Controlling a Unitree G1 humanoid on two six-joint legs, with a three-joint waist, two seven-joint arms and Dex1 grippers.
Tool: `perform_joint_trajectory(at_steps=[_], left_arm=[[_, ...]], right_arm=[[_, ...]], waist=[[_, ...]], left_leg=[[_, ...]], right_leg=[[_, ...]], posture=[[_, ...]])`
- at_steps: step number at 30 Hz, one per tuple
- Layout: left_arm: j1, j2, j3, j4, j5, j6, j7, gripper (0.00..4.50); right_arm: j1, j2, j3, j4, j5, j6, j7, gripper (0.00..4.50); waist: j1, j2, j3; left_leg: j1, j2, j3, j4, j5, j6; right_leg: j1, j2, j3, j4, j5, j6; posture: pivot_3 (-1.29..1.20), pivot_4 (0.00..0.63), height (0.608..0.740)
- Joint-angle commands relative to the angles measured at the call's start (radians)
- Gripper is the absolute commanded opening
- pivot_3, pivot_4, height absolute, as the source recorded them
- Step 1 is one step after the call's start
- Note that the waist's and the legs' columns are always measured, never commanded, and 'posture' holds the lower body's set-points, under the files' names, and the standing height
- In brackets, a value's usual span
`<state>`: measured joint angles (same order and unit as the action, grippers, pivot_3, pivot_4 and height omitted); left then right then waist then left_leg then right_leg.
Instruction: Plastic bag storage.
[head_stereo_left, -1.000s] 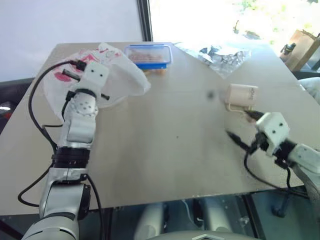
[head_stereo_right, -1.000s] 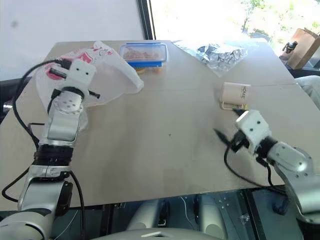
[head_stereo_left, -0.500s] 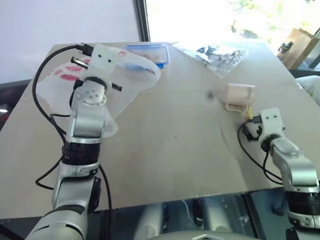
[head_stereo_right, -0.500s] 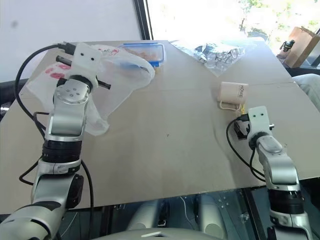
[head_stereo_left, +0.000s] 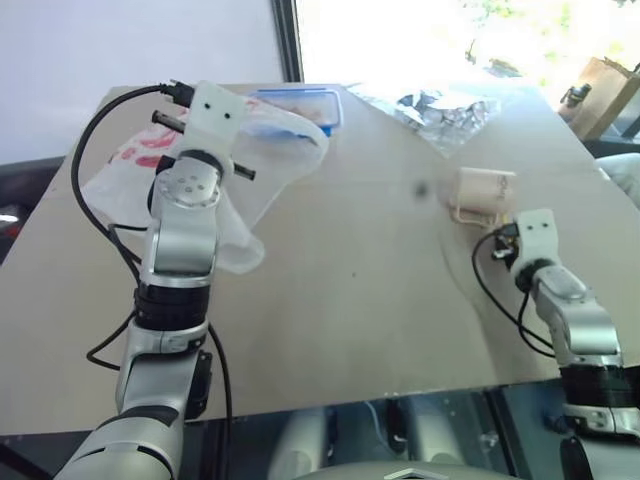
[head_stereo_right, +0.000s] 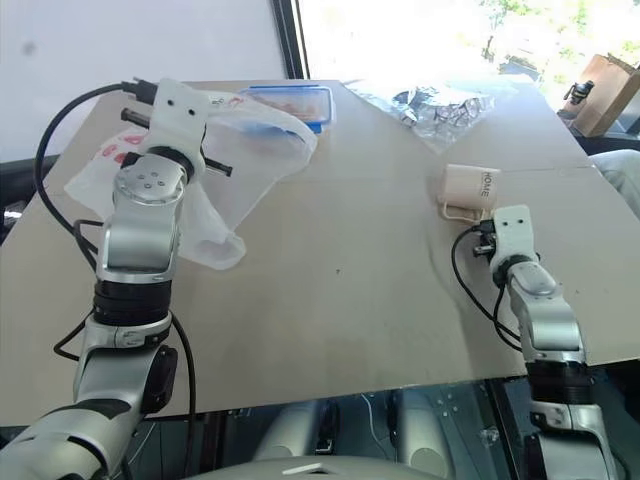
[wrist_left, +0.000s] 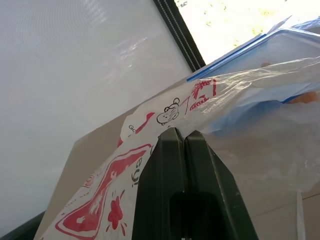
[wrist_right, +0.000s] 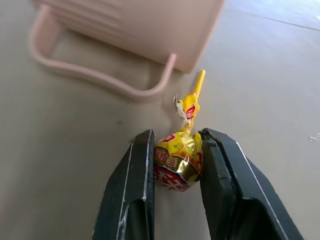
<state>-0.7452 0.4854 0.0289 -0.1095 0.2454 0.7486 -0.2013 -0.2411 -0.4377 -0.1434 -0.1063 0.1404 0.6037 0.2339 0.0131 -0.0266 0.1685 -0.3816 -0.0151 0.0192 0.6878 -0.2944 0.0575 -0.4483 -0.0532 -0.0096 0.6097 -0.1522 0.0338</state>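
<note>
1 plastic bag (head_stereo_left: 262, 150) pinched in the left fingers (wrist_left: 172, 165); 1 lollipop (wrist_right: 177, 159) clamped between the right fingers (wrist_right: 137, 185) beside 1 mug (head_stereo_left: 484, 190).

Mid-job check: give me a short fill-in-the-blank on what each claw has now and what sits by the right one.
1. The left claw is shut on the ____.
2. The right claw grips a wrapped ____ lying on the table.
3. Just beyond the right claw lies a pale ____ on its side.
4. The lidded food box has a ____ rim.

Missing words: plastic bag; lollipop; mug; blue
</note>
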Motion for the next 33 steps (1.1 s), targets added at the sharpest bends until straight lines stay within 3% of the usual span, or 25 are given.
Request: perform_joint_trajectory(at_steps=[1, 5, 10, 19, 29, 33], left_arm=[[-0.018, 0.000, 0.020, -0.072, -0.052, -0.015, -0.048, 0.00], [-0.011, -0.010, 0.007, -0.146, -0.134, 0.009, -0.141, 0.00], [0.013, -0.012, -0.030, -0.237, -0.188, 0.050, -0.200, 0.00], [0.013, 0.009, -0.004, -0.369, -0.277, 0.163, -0.244, 0.00], [0.112, 0.084, 0.032, -0.526, -0.360, 0.228, -0.286, 0.00], [0.157, 0.081, 0.071, -0.602, -0.408, 0.271, -0.282, 0.00]], right_arm=[[0.114, -0.086, -0.059, -0.261, 0.141, 0.046, 0.182, 0.72], [0.262, -0.196, -0.073, -0.513, 0.327, 0.120, 0.372, 0.72], [0.130, -0.150, 0.060, -0.548, 0.390, 0.144, 0.374, 0.72], [-0.160, -0.006, 0.339, -0.223, 0.197, 0.007, 0.356, 0.72], [-0.453, 0.176, 0.429, 0.282, 0.067, -0.285, 0.472, 0.72], [-0.620, 0.344, 0.484, 0.557, 0.027, -0.448, 0.564, 0.72]], waist=[[0.002, 0.000, 0.000], [-0.001, 0.000, 0.000], [-0.023, 0.000, 0.000], [-0.024, 0.000, 0.001], [-0.030, 0.000, 0.001], [-0.034, 0.000, 0.001]], left_leg=[[0.000, 0.000, 0.000, 0.000, 0.000, 0.000], [-0.001, 0.000, -0.001, 0.000, -0.001, 0.001], [0.001, 0.000, 0.001, 0.001, -0.003, 0.005], [0.003, 0.001, 0.001, 0.003, 0.002, -0.003], [0.002, 0.001, 0.000, 0.002, 0.002, -0.003], [0.003, 0.001, -0.001, 0.001, 0.002, -0.004]], right_leg=[[0.000, 0.000, 0.000, 0.000, 0.000, 0.000], [0.000, 0.000, -0.001, -0.001, 0.000, 0.000], [0.001, 0.000, 0.001, 0.000, 0.000, 0.000], [0.000, 0.003, 0.002, 0.007, 0.000, -0.001], [0.000, 0.002, 0.002, 0.005, 0.000, -0.001], [-0.001, 0.003, 0.002, 0.006, 0.000, -0.001]], posture=[[0.00, 0.150, 0.740], [0.00, 0.150, 0.740], [0.00, 0.150, 0.740], [0.00, 0.150, 0.740], [0.00, 0.150, 0.740], [0.00, 0.150, 0.740]])
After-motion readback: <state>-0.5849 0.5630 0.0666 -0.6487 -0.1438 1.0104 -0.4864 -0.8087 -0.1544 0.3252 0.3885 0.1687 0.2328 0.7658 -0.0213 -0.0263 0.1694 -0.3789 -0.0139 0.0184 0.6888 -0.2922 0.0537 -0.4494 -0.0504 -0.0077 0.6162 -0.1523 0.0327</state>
